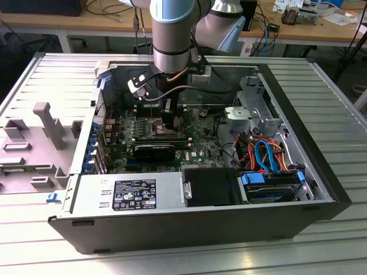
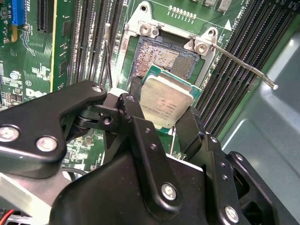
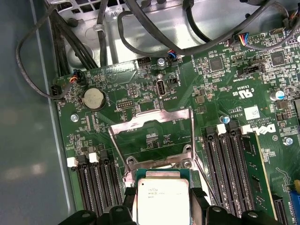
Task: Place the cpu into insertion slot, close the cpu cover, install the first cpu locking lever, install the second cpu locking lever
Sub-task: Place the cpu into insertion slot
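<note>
In both wrist views my gripper [image 2: 164,111] [image 3: 162,207] is shut on the cpu [image 2: 166,101] [image 3: 161,197], a flat silver-grey square held by two opposite edges between black fingers [image 2: 136,101]. The cpu hovers just above the near part of the insertion slot [image 2: 164,58], whose pale pin field shows uncovered beyond it. The cpu cover [image 3: 150,117], a thin silvery frame, stands swung up and open behind the slot. One thin locking lever [image 2: 246,70] sticks out released at one side, and another [image 2: 108,47] stands up at the other. In the exterior view the gripper [image 1: 170,114] reaches down into the open computer case.
Long black memory slots [image 2: 89,42] [image 3: 229,164] flank the slot on both sides. A black graphics card [image 1: 155,150] lies across the green board [image 1: 123,129]. Orange and blue cables [image 1: 264,152], a drive bay [image 1: 269,186] and the power supply [image 1: 129,195] line the case's near side.
</note>
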Controlling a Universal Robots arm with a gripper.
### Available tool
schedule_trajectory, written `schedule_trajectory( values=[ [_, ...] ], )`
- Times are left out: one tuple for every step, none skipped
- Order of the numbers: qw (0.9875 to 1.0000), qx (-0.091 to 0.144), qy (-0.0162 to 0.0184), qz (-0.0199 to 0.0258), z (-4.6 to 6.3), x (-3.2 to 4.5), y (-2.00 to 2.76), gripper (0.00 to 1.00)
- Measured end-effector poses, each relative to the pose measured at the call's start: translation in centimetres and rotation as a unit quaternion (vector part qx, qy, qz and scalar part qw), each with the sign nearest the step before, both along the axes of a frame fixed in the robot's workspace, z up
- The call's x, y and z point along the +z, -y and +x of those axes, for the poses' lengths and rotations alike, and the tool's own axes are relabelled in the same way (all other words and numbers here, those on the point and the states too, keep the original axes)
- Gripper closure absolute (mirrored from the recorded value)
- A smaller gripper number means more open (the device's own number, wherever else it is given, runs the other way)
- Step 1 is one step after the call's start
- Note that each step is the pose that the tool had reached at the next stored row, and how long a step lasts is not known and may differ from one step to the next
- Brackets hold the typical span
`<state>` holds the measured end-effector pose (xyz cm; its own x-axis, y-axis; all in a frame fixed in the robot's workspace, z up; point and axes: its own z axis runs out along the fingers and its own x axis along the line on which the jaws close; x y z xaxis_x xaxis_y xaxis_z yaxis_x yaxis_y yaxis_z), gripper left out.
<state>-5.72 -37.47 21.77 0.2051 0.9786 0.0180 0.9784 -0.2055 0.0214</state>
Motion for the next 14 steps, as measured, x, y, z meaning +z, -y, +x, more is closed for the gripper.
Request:
schedule_trajectory(
  values=[
    [1.0,0.0,0.0,0.0,0.0,0.0,0.0,0.46],
    [1.0,-0.001,0.0,0.0,0.0,0.0,0.0,0.46],
    [1.0,-0.001,0.0,0.0,0.0,-0.01,0.0,0.46],
    [1.0,-0.002,0.0,0.0,0.0,-0.01,0.0,0.46],
    [1.0,-0.003,0.0,0.0,0.0,-0.02,0.0,0.46],
    [1.0,-0.004,0.0,0.0,0.0,-0.03,0.0,0.46],
    [1.0,-0.005,0.0,0.0,0.0,-0.03,0.0,0.46],
    [1.0,-0.005,0.0,0.0,0.0,-0.04,0.0,0.46],
    [1.0,-0.006,0.0,0.0,0.0,-0.04,0.0,0.46],
    [1.0,-0.006,0.0,0.0,0.0,-0.04,0.0,0.46],
    [1.0,-0.006,0.0,0.0,0.0,-0.04,0.0,0.46],
    [1.0,-0.006,0.0,0.0,0.0,-0.04,0.0,0.46],
    [1.0,-0.007,0.0,0.0,0.0,-0.05,0.0,0.46],
    [1.0,-0.007,0.0,0.0,0.0,-0.05,0.0,0.46]
  ],
)
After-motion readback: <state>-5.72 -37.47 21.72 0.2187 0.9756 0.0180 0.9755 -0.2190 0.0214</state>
